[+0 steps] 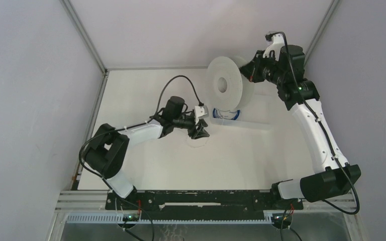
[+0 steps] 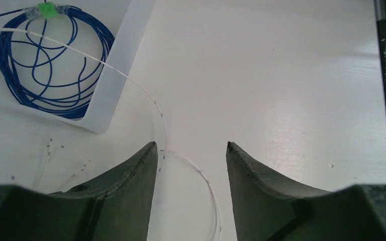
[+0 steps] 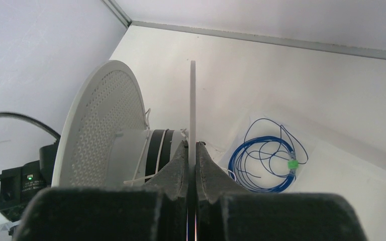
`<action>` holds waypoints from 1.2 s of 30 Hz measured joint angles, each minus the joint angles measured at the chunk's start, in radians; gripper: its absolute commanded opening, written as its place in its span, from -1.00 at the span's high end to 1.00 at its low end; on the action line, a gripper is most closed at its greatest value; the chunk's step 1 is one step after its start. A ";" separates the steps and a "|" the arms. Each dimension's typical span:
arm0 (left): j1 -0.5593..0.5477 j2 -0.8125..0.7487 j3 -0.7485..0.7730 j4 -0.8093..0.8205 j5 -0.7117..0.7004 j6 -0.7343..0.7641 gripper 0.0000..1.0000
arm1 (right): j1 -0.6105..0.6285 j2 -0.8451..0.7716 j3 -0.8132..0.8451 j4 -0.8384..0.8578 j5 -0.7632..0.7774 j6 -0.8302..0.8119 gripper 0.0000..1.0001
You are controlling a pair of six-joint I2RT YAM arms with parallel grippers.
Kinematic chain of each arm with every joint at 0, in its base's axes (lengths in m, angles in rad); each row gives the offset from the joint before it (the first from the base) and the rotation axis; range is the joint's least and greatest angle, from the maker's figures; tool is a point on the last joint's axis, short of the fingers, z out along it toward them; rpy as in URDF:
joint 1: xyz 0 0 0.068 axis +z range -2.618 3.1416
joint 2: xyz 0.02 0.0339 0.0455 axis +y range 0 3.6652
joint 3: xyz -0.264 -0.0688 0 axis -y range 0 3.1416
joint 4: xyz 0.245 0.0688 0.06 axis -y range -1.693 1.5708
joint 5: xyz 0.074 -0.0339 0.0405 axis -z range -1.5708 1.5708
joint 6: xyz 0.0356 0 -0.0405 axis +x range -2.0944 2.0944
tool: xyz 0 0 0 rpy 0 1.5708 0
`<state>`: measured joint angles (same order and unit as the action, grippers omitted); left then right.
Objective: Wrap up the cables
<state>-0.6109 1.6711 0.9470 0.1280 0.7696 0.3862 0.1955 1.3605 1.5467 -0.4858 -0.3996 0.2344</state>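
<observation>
wrapping looks largely undone: the thin pale grey strand (image 2: 165, 131) lies loose on the white bench (image 2: 281, 75) between the parted fingers of the left tool (image 2: 191, 145), while the right tool (image 3: 192, 145) is clamped on the flange of the white perforated spool (image 3: 100, 130).

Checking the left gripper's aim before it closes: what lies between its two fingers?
In the left wrist view, the thin pale cable curves over the table between the open left gripper's fingers; nothing else lies there.
</observation>
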 measured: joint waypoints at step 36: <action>-0.165 0.204 0.268 -0.502 -0.192 0.182 0.99 | -0.035 0.004 0.036 -0.039 0.108 -0.002 1.00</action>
<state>-0.7761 1.8755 1.2148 -0.3744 0.5774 0.5678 0.1600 1.3643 1.5829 -0.5243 -0.2920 0.2329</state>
